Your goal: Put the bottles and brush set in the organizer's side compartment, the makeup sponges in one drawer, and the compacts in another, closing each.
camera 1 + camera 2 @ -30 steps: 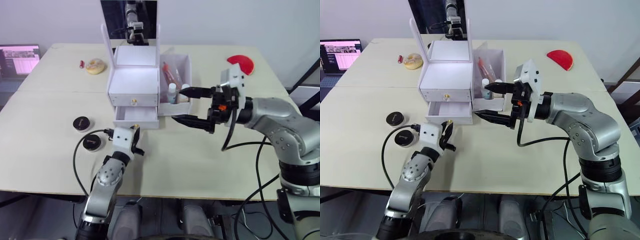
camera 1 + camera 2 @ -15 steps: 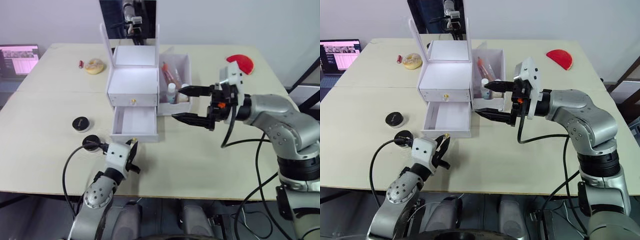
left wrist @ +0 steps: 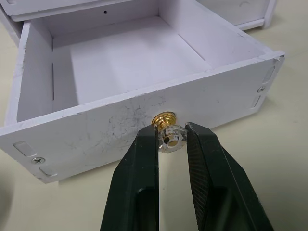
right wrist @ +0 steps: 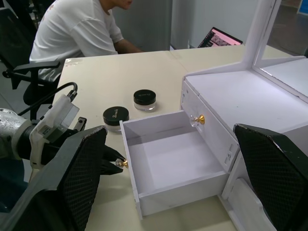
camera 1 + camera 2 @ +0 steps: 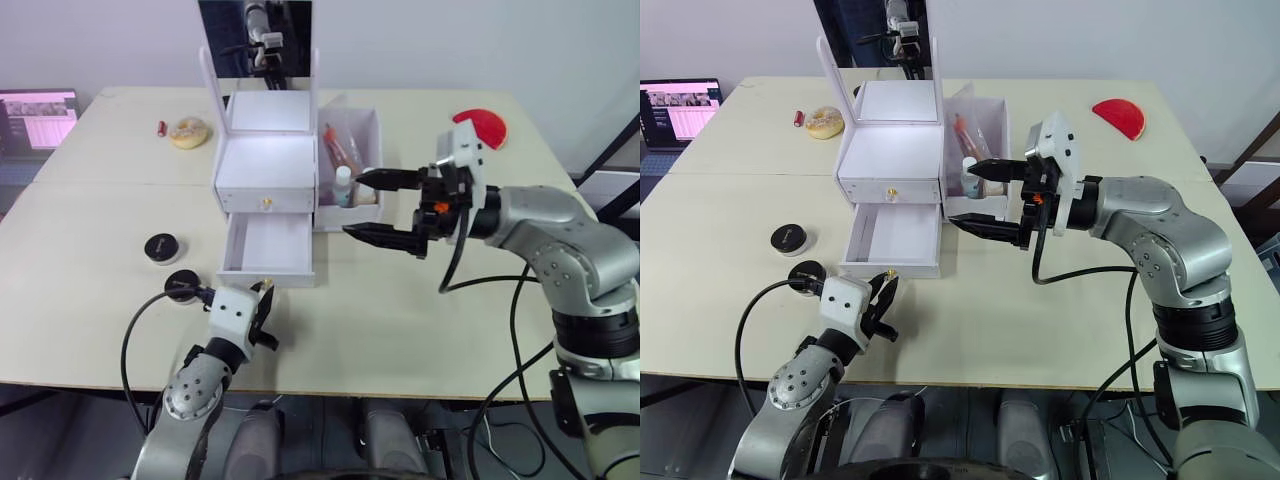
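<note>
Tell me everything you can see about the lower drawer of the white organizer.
The lower drawer is a white box, probably painted wood or plastic, with scuffed front panel and small screws at its corners. It is pulled out of the organizer and is empty inside. A clear knob on a gold base sits at the front centre. The left gripper has its two black fingers on either side of this knob, close against it. The drawer above is closed.
</note>
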You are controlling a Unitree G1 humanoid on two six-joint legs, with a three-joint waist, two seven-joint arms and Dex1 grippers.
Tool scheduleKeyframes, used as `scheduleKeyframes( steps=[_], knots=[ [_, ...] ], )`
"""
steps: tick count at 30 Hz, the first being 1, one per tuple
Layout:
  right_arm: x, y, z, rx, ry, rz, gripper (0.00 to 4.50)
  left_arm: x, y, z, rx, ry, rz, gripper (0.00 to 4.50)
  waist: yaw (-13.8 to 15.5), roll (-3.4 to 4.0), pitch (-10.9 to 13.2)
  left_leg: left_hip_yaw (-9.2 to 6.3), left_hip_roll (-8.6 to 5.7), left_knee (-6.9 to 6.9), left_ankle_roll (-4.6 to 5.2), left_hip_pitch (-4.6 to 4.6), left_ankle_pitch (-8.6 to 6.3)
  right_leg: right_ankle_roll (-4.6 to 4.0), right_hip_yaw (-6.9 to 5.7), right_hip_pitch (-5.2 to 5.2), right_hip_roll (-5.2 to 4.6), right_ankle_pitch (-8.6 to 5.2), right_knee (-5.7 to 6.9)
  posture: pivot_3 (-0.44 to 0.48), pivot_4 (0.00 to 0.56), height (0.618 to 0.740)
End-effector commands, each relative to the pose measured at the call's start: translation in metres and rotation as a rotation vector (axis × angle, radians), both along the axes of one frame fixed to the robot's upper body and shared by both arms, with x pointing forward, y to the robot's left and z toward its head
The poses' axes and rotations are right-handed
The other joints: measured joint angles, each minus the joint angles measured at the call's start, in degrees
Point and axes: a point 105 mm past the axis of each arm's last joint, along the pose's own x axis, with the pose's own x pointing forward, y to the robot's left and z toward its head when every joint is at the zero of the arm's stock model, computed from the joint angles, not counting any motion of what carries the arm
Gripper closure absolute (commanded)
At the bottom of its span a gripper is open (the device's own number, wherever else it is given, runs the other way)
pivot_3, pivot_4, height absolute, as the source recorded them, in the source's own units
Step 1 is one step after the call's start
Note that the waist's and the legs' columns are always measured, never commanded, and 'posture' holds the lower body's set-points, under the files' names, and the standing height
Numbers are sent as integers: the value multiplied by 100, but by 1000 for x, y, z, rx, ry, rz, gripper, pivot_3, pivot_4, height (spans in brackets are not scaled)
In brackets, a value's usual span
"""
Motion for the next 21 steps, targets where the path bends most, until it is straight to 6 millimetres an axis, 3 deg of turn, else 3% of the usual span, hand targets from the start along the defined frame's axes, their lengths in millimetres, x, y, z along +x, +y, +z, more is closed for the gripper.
scheduleKeyframes(
  steps=[1, 6, 16, 21],
  knots=[
    [-4, 2, 12, 20, -61, 11, 0, 0, 2, 8, 3, -26, 0, 2778, -1, 0, 0, 0, 0, 0, 0, 0, 0, 0, 0, 0, 0, 0, 0, 0, 150, 739],
    [-2, 0, 11, 18, -64, -1, 0, 0, 5, 10, 12, -28, -1, 170, -1, 0, 0, 0, 0, 0, 0, -1, 0, -3, 0, -1, 0, 2, 0, 0, 150, 739],
    [3, -8, 10, 5, -76, -17, 0, -21, 22, 27, 25, -21, -56, 77, -11, 1, 2, 0, 0, -2, 0, -3, 0, 1, 0, -8, 0, -1, 0, 0, 150, 739],
    [6, -16, 11, 0, -85, -28, 0, -44, 55, 48, 19, 27, -169, 77, -19, 3, 5, 1, 2, -5, 0, -6, -1, 5, 0, -17, 0, -6, 1, 0, 150, 739]
  ],
)
